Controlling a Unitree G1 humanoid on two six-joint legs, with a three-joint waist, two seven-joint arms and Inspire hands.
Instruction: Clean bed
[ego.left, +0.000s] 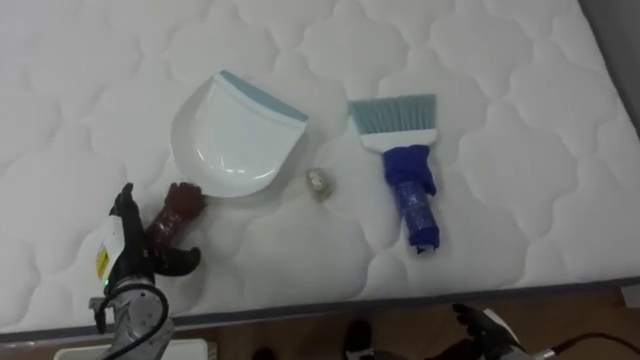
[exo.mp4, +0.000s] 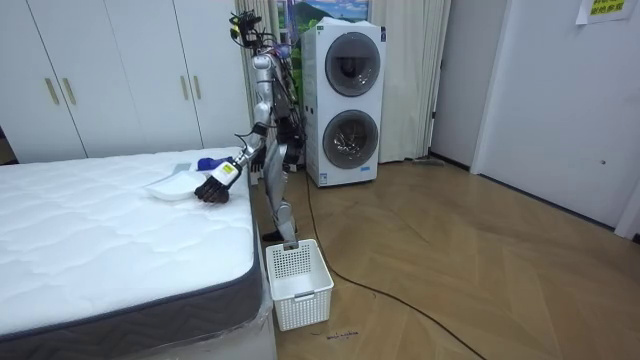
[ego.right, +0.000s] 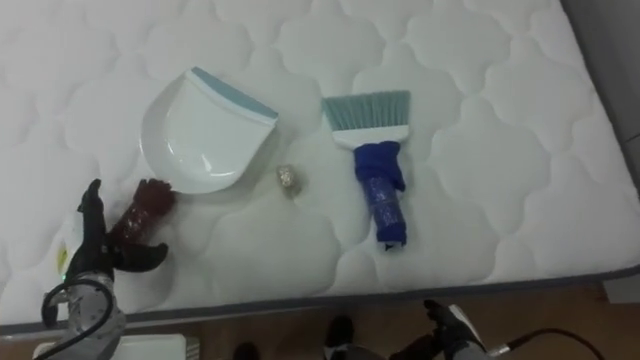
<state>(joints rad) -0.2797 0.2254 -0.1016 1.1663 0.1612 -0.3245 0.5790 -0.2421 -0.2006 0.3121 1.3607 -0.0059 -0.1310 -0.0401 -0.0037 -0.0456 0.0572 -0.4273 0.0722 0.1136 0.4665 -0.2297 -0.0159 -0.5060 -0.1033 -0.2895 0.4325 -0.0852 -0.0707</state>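
Hovering by the dustpan (ego.left: 232, 135) handle (ego.left: 177, 212), the left hand (ego.left: 128, 255) has fingers spread. It should wrap that handle squarely, keeping the dustpan level.

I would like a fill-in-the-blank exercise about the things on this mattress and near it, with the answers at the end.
1. The white dustpan has a dark ___ handle.
2. The small crumpled ball lies between the dustpan and the ___.
3. The robot's left hand, at the dustpan's handle, is ___ (open or shut).
4. On the floor by the mattress stands a white ___.
Answers: red; brush; open; basket.
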